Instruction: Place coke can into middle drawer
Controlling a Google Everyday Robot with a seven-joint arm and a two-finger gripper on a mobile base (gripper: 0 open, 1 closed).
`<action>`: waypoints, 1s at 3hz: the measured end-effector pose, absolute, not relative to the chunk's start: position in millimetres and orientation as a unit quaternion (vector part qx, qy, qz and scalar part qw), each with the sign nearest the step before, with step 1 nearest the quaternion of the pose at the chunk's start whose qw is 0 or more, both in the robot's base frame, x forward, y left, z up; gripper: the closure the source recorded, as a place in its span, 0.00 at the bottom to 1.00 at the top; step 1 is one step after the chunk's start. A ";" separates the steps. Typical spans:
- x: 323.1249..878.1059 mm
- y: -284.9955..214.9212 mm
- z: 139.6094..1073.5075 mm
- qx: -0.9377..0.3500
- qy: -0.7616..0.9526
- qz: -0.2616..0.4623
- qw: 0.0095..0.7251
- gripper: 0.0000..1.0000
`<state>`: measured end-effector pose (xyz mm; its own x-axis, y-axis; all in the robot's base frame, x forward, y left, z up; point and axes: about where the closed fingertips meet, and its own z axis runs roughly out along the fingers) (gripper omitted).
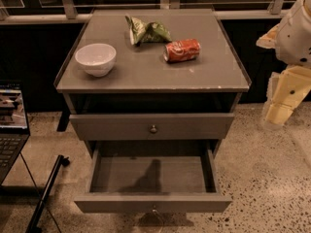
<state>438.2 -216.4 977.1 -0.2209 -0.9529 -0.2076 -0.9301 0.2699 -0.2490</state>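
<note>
Coke can (182, 50) is lying sideways on cabinet top (146, 71), upper centre | middle drawer (153, 176) is standing open, empty, lower centre | gripper (284, 98) is hanging at right edge, carrying nothing, fully open | pick-up and placing are both waiting.

On cabinet top (146, 69), coke can (182, 50); middle drawer (187, 174) below; end effector (279, 111) right

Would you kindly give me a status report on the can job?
Gripper high right of the cabinet, away from the top. Red metal coke can lying sideways on top, beside green foil bag. Wide grey middle drawer open. Path clear.
</note>
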 end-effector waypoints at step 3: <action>497.7 -222.4 968.3 -0.614 0.754 -0.014 0.233 0.00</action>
<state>497.7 -222.4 968.3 -0.1377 -0.9327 -0.3335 -0.9192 0.2457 -0.3076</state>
